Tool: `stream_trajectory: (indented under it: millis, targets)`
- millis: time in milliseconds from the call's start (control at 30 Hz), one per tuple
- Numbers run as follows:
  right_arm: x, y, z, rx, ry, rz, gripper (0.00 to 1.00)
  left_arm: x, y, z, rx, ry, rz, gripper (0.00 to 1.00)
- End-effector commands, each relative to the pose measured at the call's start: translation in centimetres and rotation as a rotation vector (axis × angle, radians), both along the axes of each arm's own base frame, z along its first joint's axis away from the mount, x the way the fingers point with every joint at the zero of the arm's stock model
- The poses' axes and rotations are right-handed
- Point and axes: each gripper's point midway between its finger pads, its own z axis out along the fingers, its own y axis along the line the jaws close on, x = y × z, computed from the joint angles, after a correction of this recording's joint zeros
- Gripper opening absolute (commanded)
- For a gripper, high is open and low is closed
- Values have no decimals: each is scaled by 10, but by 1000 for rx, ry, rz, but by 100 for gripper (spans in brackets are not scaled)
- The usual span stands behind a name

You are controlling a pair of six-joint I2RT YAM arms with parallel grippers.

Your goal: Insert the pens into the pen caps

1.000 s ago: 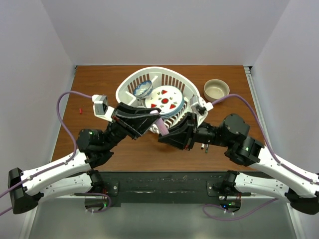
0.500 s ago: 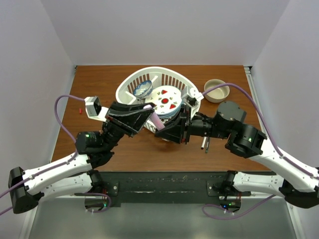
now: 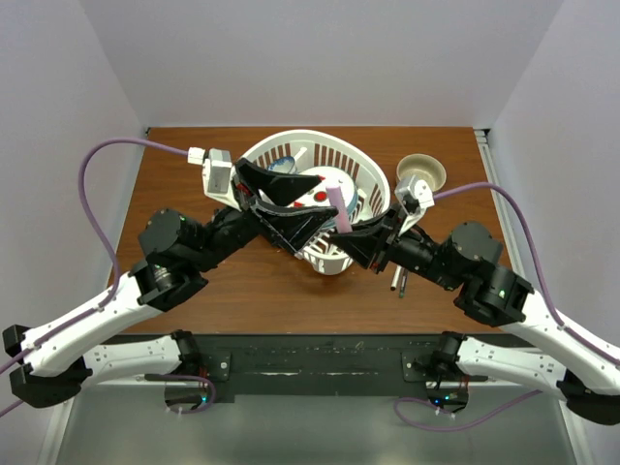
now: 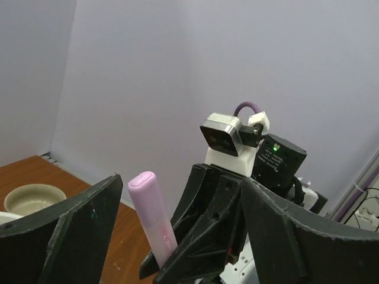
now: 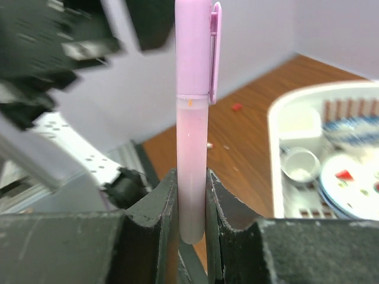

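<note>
A lilac-pink pen [image 5: 191,160] stands upright in my right gripper [image 5: 191,195], which is shut on its lower barrel. A lilac-pink pen cap [image 5: 193,47] with a clip sits on the pen's upper end. From above, the pen [image 3: 335,205] is over the basket's near side, with the right gripper [image 3: 353,232] below it. My left gripper [image 3: 325,199] is open, its fingers on either side of the capped end without touching. In the left wrist view the capped pen [image 4: 151,207] rises between the wide left fingers [image 4: 65,231]. Two more pens [image 3: 397,281] lie on the table beside the right arm.
A white basket [image 3: 378,179] at the table's middle back holds a plate with red marks [image 5: 349,183] and a small blue bowl. A tan bowl [image 3: 419,172] stands to its right. A tiny red cap [image 5: 237,107] lies on the wood at the left.
The left gripper has opened and let go of the pink pen's capped end. The left arm has lifted and both arms have swung back toward the basket; the right gripper still holds the pen.
</note>
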Motion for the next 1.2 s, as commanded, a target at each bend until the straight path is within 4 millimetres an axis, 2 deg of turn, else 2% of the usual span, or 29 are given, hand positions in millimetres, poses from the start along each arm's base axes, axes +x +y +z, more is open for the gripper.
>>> stream_trajectory:
  millis: [0,33,67,100,133,200,233,267,300,333,467,500,533,600,667,700,767,900,1033,1167]
  targets:
    - [41,-47,-42,-113,77,-336,0,5,29,7,69,-48,133,88]
    - [57,-71,-65,-195,128,-497,0,8,29,-5,94,-41,146,89]
    - [63,-83,-77,-245,156,-573,0,8,34,-8,101,-55,160,90]
    - [68,-93,-86,-282,178,-633,0,12,35,-18,127,-41,183,91]
    - [74,-109,-103,-340,218,-717,0,16,34,-30,157,-27,196,91]
    - [78,-117,-125,-384,266,-743,0,23,36,-53,228,-4,234,92]
    - [85,-129,-135,-375,308,-785,0,26,38,-56,238,4,255,93]
    - [84,-126,-148,-382,346,-750,0,33,42,-70,282,34,297,93]
    - [85,-130,-169,-403,390,-757,0,37,43,-82,316,53,315,93]
    - [90,-142,-182,-417,430,-798,0,39,47,-86,319,62,333,93]
    - [90,-170,-237,-506,572,-892,0,49,52,-105,360,119,388,94]
    - [86,-174,-257,-537,615,-895,0,51,52,-112,384,130,398,94]
    - [90,-184,-267,-530,653,-929,0,54,52,-116,397,144,408,94]
    - [85,-186,-299,-559,748,-901,0,59,57,-126,421,169,436,94]
    - [90,-198,-313,-551,802,-944,0,60,58,-131,430,183,441,94]
    - [90,-198,-319,-559,841,-928,0,61,60,-134,434,188,447,94]
    - [95,-206,-320,-554,874,-966,2,63,64,-138,440,202,463,95]
    - [97,-217,-339,-578,963,-1016,5,80,81,-152,470,265,540,96]
    - [91,-221,-359,-608,1045,-1039,7,87,86,-160,481,291,552,97]
    - [83,-229,-368,-628,1100,-1095,11,91,87,-165,486,302,563,97]
